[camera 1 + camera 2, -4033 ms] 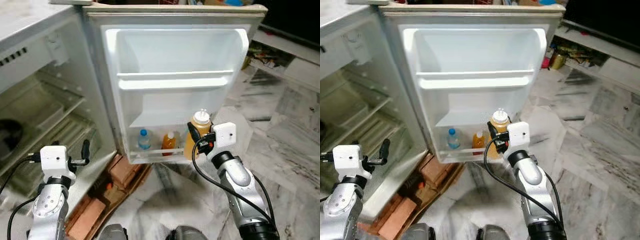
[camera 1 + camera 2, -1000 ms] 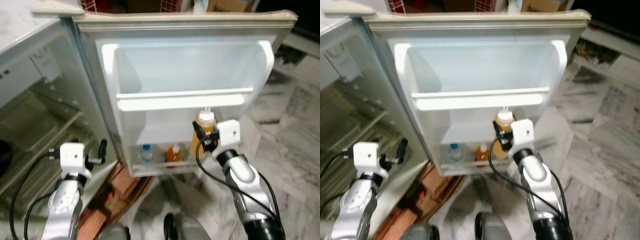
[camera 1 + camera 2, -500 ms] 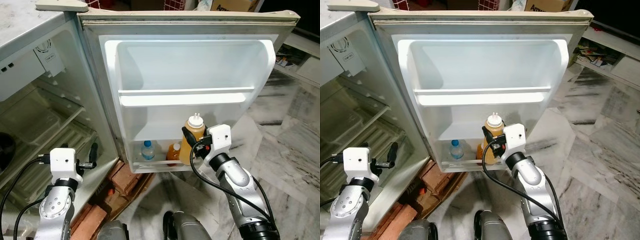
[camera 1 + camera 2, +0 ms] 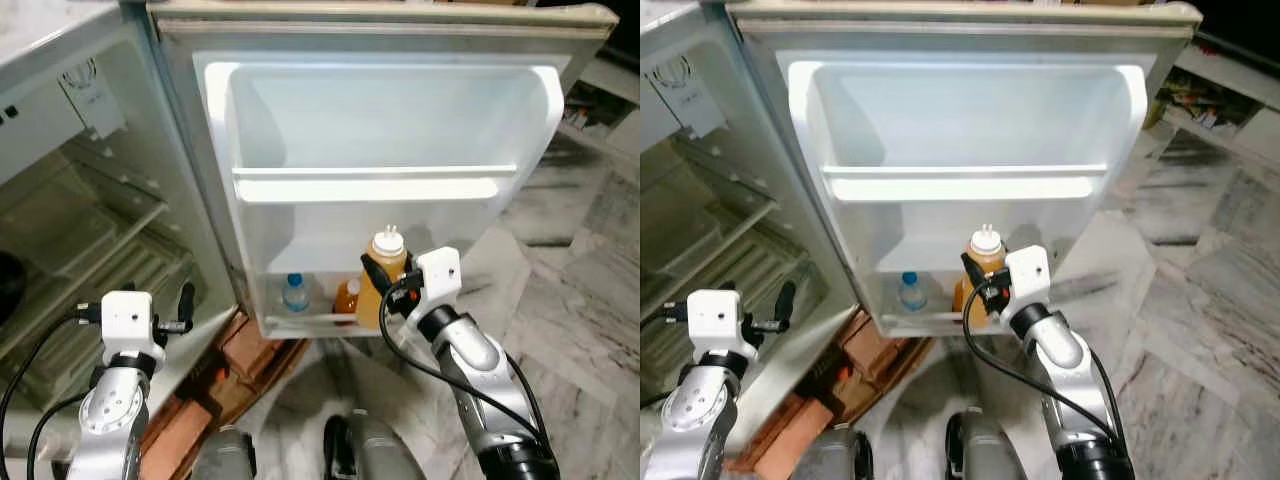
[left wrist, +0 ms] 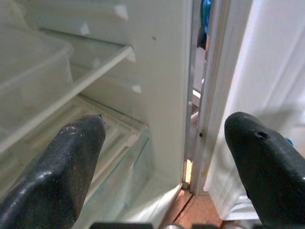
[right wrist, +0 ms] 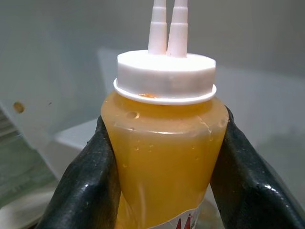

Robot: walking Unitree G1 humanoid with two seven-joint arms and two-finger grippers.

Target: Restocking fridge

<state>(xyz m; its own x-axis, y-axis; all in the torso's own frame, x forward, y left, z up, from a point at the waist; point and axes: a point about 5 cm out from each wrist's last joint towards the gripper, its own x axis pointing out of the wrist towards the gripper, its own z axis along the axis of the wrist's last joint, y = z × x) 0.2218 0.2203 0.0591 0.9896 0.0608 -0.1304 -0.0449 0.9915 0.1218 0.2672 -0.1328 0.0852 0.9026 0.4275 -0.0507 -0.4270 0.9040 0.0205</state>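
While right claw (image 4: 983,283) clamps sauce bottle (image 4: 978,275) over marble floor (image 4: 1200,330), left claw (image 5: 167,167) gapes, seemingly idle

Head cameras look down at the fridge door (image 4: 380,180); wrist cameras sit close.

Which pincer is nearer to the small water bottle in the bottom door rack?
Right. The right pincer grips the orange sauce bottle at the same rack as the water bottle. The left pincer hangs open by the fridge body, beyond the door's hinge edge.
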